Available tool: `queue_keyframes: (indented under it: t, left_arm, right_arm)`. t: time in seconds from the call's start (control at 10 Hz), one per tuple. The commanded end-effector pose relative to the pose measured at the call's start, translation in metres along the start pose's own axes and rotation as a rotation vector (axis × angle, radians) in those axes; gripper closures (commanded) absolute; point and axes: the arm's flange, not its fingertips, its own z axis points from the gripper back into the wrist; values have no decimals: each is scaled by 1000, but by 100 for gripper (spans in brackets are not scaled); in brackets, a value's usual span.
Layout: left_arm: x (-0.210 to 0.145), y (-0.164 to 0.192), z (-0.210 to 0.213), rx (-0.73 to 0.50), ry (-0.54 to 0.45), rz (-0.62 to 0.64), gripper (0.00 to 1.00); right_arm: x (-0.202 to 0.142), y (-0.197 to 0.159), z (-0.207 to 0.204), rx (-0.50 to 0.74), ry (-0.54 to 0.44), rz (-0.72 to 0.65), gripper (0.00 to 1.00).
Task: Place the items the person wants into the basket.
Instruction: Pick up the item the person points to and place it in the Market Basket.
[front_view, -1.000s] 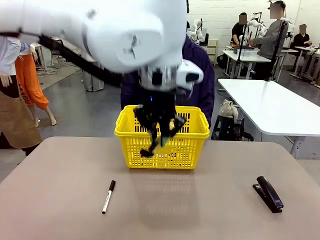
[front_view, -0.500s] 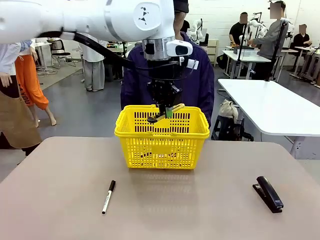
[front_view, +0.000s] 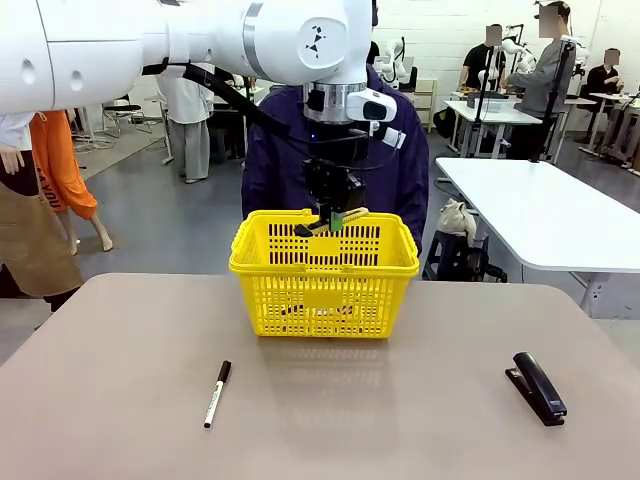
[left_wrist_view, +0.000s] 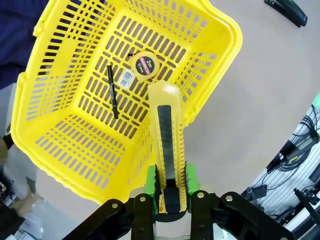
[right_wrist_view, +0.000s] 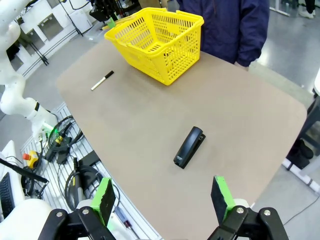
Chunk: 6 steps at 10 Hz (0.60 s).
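A: From the front I see my left gripper (front_view: 335, 222) over the basket (front_view: 323, 290), pinching the utility knife (front_view: 330, 221).

B: Its wrist camera adds the tape measure (left_wrist_view: 143, 66) and pen (left_wrist_view: 112, 91) inside; my right gripper (right_wrist_view: 162, 200) hangs spread

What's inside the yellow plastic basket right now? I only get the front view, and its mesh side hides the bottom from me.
Observer: The left wrist view shows a round yellow-and-black tape measure and a thin black pen lying on the floor of the yellow plastic shopping basket.
Operator: What's the left gripper holding?
Observer: The left gripper is shut on a yellow-and-black utility knife, its tip over the basket's opening.
Operator: And the other one?
Observer: The right gripper is open and holds nothing; a black stapler lies on the table beyond it.
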Motion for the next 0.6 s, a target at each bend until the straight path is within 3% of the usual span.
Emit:
queue_keyframes:
  t: [0.0,0.5]
  left_arm:
    - [-2,1,2,-38,-7,28,79]
    - [-2,1,2,-38,-7,28,79]
  right_arm:
    - [2,-2,0,18,-38,12,0]
    - [2,-2,0,18,-38,12,0]
